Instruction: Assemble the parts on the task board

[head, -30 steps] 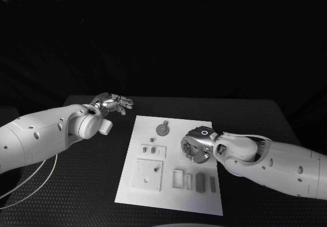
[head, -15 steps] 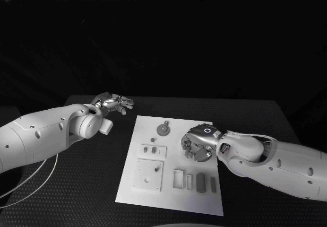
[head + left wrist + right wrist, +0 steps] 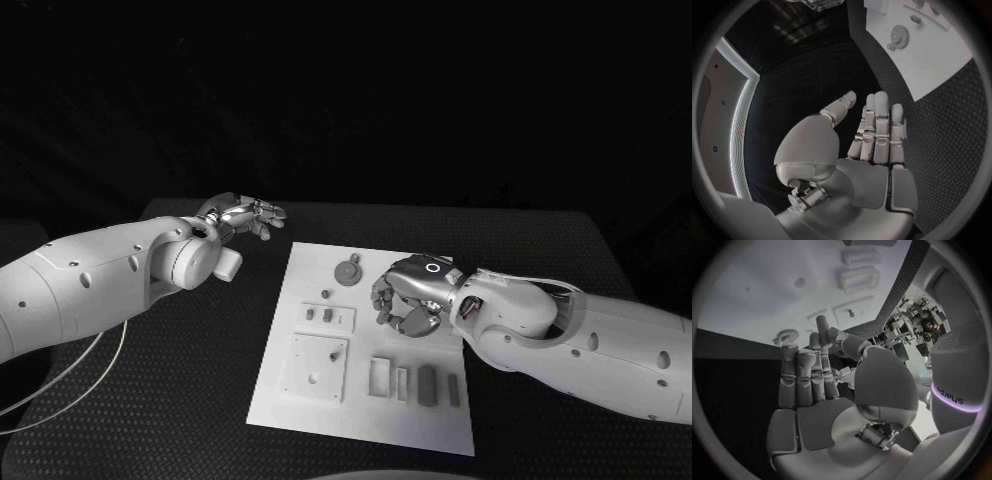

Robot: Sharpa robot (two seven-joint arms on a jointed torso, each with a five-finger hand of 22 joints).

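Right now: right hand [image 3: 408, 303] over the task board [image 3: 317, 270], fingers part closed, probably grasping something, gear part [image 3: 348, 270] close at ten o'clock; left hand [image 3: 245, 216] released, farther off-board.

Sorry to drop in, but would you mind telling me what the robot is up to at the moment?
It is assembling small parts on the white task board. The right hand hovers over the board beside the round gear piece; it probably holds something. The left hand waits open, off the board's far left corner.
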